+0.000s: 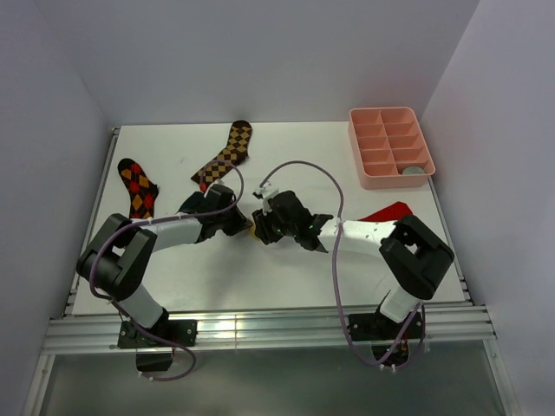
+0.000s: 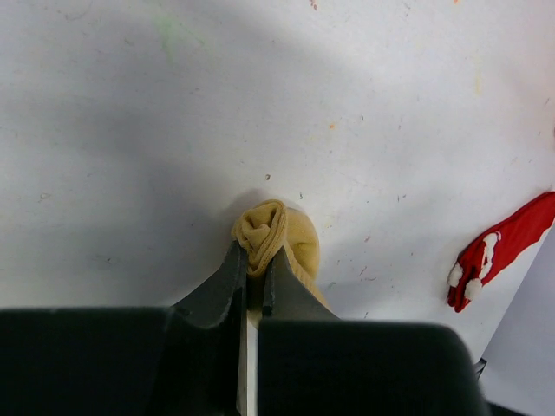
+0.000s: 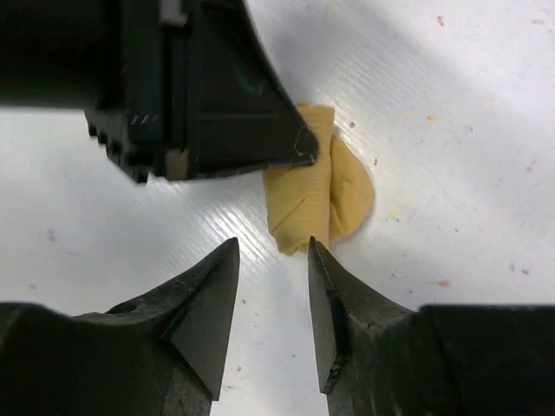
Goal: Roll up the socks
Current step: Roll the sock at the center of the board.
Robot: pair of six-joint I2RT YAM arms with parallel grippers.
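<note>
Left wrist view: left end effector (image 2: 253,253) is clamped on the mustard yellow sock (image 2: 297,241), soft wrinkled knit bunched into a knot on the scuffed white counter (image 2: 130,130). Right wrist view shows a loose, bulging fold, with the right end effector (image 3: 273,249) standing apart just beside it. The top view barely shows the sock.

Left gripper (image 2: 251,260) pinched tight, right gripper (image 3: 273,249) (tip to tip with it) jaws apart, both angled inward.
</note>
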